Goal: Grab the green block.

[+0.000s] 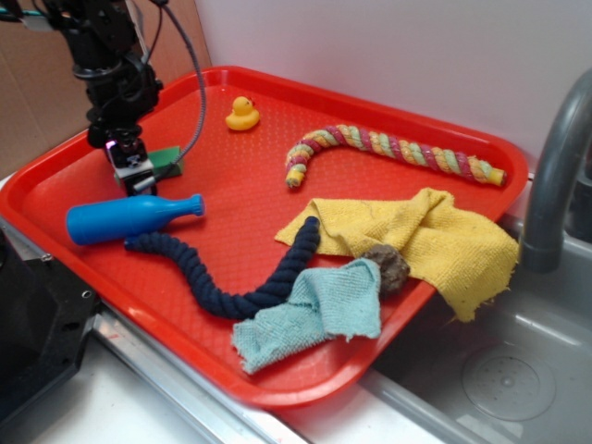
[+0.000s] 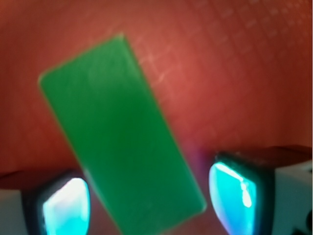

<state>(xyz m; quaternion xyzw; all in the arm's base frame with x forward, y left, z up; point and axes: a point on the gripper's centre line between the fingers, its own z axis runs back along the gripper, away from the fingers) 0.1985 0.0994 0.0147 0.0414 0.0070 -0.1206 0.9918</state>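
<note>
Red tray (image 1: 444,139) carries the green block (image 2: 122,132) near its far left corner, flat on the plastic. Over it the gripper (image 2: 149,200) hangs with jaws spread apart, the block's near end lying between them, untouched.

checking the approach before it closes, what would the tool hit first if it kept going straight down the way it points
Most likely the small flat green rectangular block: the wrist view shows it between the open tool's two fingers, lying skewed on the red plastic tray. How far above it is unclear.

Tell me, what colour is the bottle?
Blue. The bottle lies on the red tray, clearest in the exterior view.
</note>
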